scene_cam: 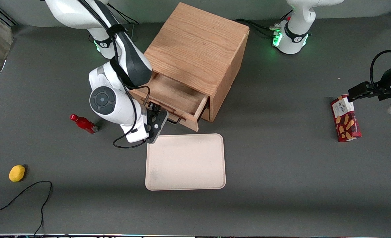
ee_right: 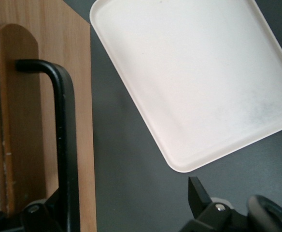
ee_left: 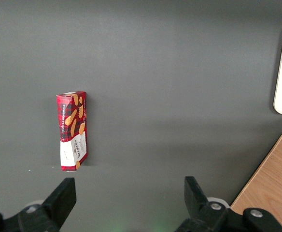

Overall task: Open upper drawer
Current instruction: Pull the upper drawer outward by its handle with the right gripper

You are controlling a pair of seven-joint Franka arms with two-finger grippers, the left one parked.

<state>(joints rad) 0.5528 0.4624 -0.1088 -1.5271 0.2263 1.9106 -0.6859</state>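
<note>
The drawer point(scene_cam: 174, 99) stands well out of the cabinet point(scene_cam: 198, 56), its bare oak floor showing, so the task looks largely done; the drawer is still being pulled further out. The gripper point(scene_cam: 157, 120) is at the thin black wire handle point(ee_right: 66, 145), fingers spread, one on each side. Just nearer the camera lies a smooth, round-cornered cream tray point(scene_cam: 185, 162).

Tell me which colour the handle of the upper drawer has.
Black. The handle of the upper drawer shows best in the right wrist view, with the tool at it.
</note>
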